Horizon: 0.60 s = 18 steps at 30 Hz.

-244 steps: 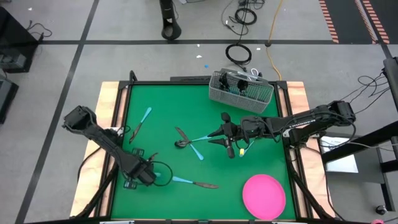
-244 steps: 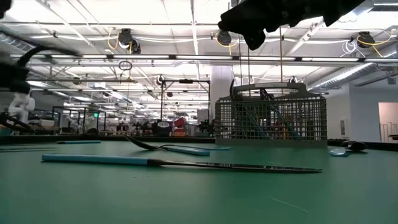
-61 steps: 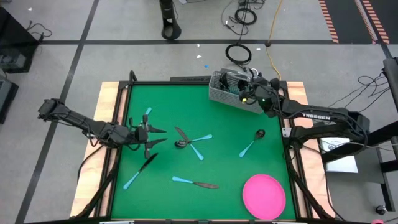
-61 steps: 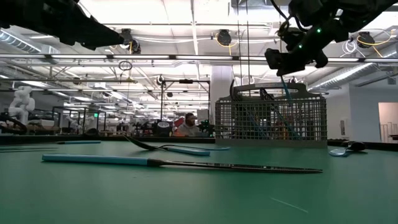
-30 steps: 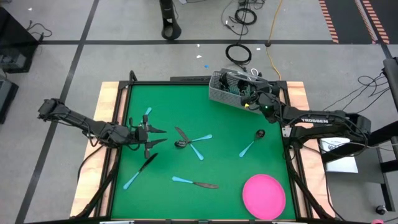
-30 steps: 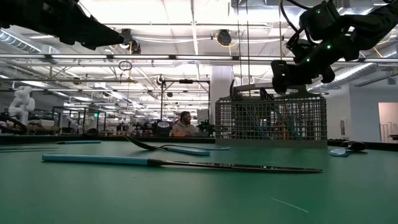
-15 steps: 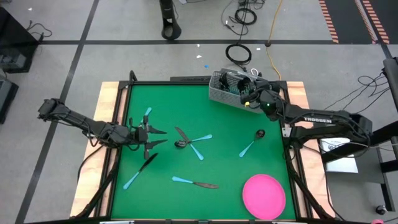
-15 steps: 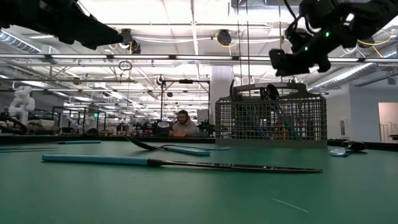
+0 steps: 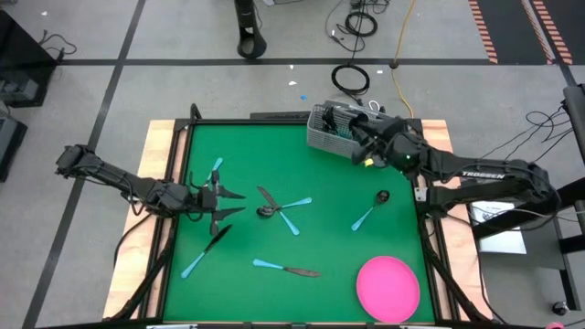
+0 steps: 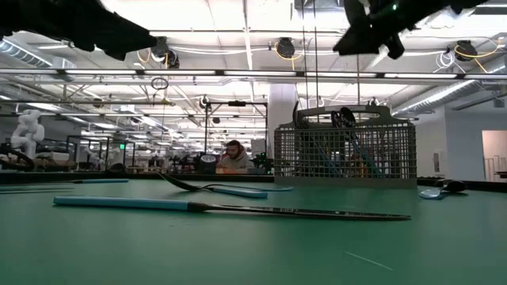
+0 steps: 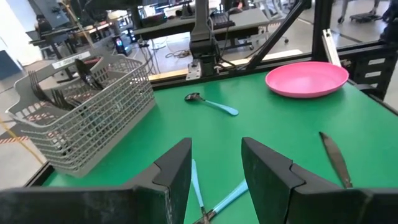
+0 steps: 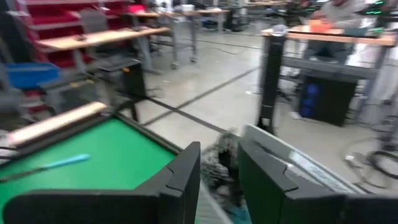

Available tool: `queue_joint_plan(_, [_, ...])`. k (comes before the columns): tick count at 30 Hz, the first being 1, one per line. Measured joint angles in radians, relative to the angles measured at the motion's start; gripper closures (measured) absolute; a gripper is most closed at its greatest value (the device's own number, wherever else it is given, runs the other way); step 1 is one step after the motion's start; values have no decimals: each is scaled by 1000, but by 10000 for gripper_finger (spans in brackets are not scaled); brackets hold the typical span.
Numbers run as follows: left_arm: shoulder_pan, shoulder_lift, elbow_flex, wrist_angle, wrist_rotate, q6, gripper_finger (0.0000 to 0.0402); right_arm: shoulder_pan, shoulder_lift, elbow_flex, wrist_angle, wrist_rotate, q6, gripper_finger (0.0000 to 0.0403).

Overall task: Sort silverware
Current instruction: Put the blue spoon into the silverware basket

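The silverware has light blue handles and dark heads. Loose pieces lie flat on the green mat: one (image 9: 212,171) at far left, one (image 9: 205,252) at near left, a crossed group (image 9: 277,206) mid-table, a spoon (image 9: 369,210) toward the right and a knife (image 9: 287,269) in front. More pieces stand in the grey mesh caddy (image 9: 350,133) at the far right. My right gripper (image 9: 359,147) hangs open above the caddy's near side, high over it in the low view (image 10: 367,32), with nothing between its fingers (image 12: 219,168). My left gripper (image 9: 230,202) stands open above the mat's left side, also with nothing in it (image 11: 216,168).
A pink round plate (image 9: 388,288) sits at the near right corner. Wooden boards (image 9: 161,155) frame the mat on both sides. Open green mat lies between the caddy and the crossed group. A person sits in the room far behind the table (image 10: 232,157).
My right gripper has moved from over the mat right of centre to above the caddy's near side, rising a little. My left arm has moved too, rising higher above the mat.
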Motion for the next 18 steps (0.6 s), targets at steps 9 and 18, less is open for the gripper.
queue_joint_plan(9, [0, 0, 0, 4, 31, -153, 258, 135, 14, 138, -206, -35, 274, 305])
queue_joint_plan(18, [0, 0, 0, 3, 34, -131, 259, 212, 194, 188, -274, -239, 332, 305])
